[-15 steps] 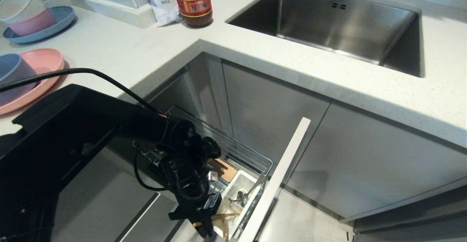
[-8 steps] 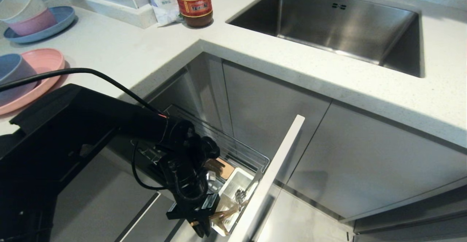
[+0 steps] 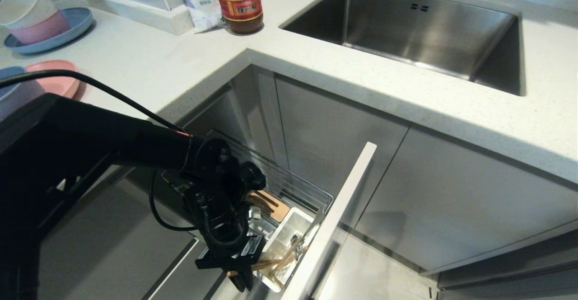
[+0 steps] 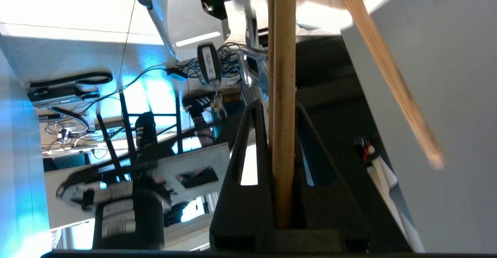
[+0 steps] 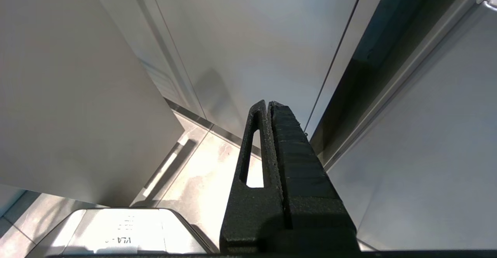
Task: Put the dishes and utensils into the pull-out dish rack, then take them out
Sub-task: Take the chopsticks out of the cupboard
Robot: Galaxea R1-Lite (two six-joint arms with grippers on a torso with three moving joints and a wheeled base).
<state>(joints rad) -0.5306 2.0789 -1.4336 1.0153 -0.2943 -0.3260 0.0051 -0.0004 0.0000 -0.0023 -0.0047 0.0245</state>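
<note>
My left gripper (image 3: pixel 241 282) is shut on a light wooden chopstick (image 4: pixel 282 133), low beside the white utensil cup (image 3: pixel 289 227) of the pull-out dish rack (image 3: pixel 293 187). The chopsticks (image 3: pixel 266 263) slant from the jaws toward the cup. A second chopstick (image 4: pixel 388 75) crosses diagonally outside the jaws. Something steel (image 3: pixel 294 240) stands in the cup. On the counter at far left, my arm partly hides the pink plate (image 3: pixel 56 83) and the blue-grey bowl (image 3: pixel 10 72). My right gripper (image 5: pixel 268 103) hangs shut and empty by the cabinet fronts.
The rack's pale front panel (image 3: pixel 343 209) stands pulled out, with a slotted wooden block (image 3: pixel 275 206) behind the cup. Cream and pink bowls on a blue plate (image 3: pixel 67 31), a red-lidded jar (image 3: pixel 239 4) and a salt bag sit at the back. The steel sink (image 3: pixel 406 29) is at right.
My left gripper has drawn left and slightly up with the chopsticks. The arm now covers more of the pink plate and bowl. The rack's front panel shifted a little left early on.
</note>
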